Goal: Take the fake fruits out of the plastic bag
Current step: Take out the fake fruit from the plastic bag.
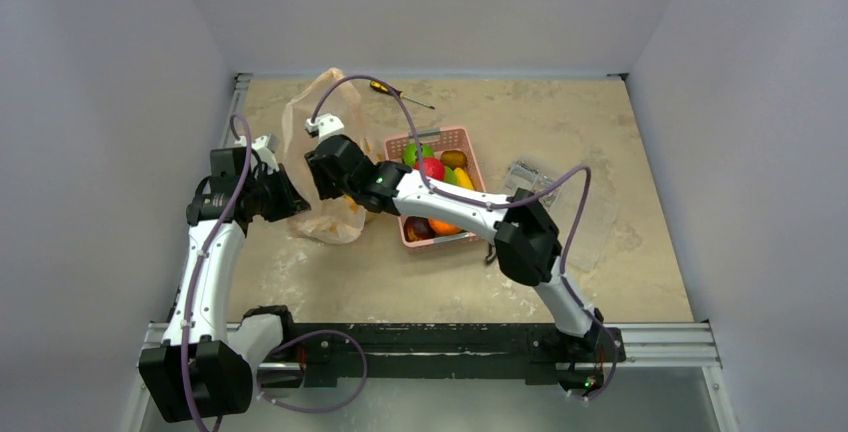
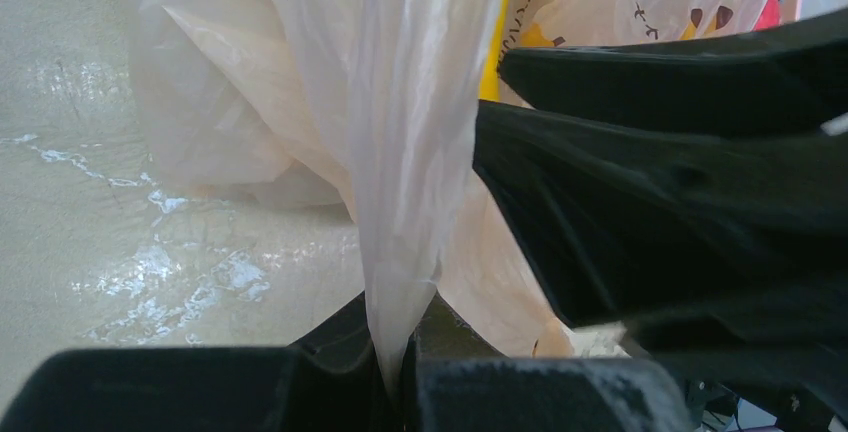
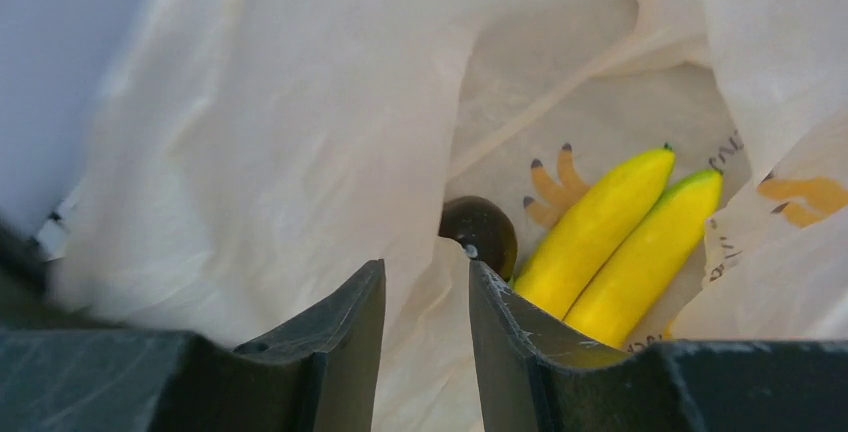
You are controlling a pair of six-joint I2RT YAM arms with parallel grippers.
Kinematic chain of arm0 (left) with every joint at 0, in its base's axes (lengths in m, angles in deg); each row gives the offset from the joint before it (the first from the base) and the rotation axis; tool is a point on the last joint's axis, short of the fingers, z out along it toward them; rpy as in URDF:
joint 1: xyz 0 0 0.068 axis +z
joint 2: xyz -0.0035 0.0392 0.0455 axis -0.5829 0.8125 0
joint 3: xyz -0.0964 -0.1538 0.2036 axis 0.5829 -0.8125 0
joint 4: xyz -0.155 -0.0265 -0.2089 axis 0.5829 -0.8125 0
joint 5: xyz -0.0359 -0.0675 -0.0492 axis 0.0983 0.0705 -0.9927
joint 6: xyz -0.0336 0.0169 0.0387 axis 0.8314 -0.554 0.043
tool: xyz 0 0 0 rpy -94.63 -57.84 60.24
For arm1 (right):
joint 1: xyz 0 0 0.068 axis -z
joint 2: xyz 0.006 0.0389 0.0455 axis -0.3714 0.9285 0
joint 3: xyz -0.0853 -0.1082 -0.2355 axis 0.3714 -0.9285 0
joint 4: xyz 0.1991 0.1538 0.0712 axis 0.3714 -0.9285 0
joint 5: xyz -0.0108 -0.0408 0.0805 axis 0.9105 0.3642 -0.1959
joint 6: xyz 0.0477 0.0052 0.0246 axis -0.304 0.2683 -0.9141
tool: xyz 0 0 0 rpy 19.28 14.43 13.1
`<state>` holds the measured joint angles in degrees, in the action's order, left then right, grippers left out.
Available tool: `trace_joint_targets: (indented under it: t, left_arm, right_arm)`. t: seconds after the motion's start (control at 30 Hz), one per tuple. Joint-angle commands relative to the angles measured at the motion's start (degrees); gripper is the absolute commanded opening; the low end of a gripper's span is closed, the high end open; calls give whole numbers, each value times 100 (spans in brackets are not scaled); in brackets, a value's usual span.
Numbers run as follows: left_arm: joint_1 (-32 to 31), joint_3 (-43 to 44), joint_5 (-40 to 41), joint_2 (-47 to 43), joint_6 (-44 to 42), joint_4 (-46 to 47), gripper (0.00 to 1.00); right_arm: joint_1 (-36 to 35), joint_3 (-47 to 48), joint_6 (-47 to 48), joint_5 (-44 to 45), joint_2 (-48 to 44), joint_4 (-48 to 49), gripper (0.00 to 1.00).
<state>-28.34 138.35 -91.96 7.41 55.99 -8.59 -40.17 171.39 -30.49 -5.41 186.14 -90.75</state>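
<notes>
My left pincer (image 2: 400, 357) clamps wall of thin crinkly peach-tinted translucent plastic bag (image 2: 390, 152), which sits left of centre in top view. My right pincer (image 3: 425, 274) parted, empty, inside bag mouth. Glossy yellow plastic bananas (image 3: 610, 242) lie lower right in right wrist view. I judge them light, rigid, slippery; best gripped across mid-length.
</notes>
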Motion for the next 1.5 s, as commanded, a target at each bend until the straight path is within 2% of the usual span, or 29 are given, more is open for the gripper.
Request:
trace_joint_targets:
  t: [0.0, 0.33, 0.53, 0.93, 1.1, 1.23, 1.3, 1.4, 1.47]
  left_arm:
    - [-11, 22, -169, -60, 17, 183, 0]
    - [-10, 5, -268, -92, 26, 205, 0]
    - [-15, 8, -298, -76, 34, 206, 0]
    - [-17, -18, -265, -80, 34, 216, 0]
    - [-13, 1, -290, -36, 33, 215, 0]
    - [-15, -17, -264, -38, 34, 223, 0]
    - [-18, 1, -284, -9, 34, 218, 0]
    - [-20, 4, -283, -12, 34, 213, 0]
    - [-15, -8, -257, -24, 34, 213, 0]
  right_arm:
    - [35, 545, -596, 673, 283, -644, 35]
    - [239, 590, -911, 1154, 724, -1252, 38]
    - [412, 471, -855, 1211, 800, -1279, 51]
    - [503, 713, -518, 772, 1210, -1274, 77]
    - [502, 975, -465, 700, 1548, -1380, 82]
    - [493, 1333, -435, 789, 1858, -1486, 82]
    - [493, 1438, -450, 937, 1973, -1520, 79]
    - [493, 1466, -379, 1129, 2053, -1453, 67]
    - [492, 1548, -298, 1192, 2084, -1462, 54]
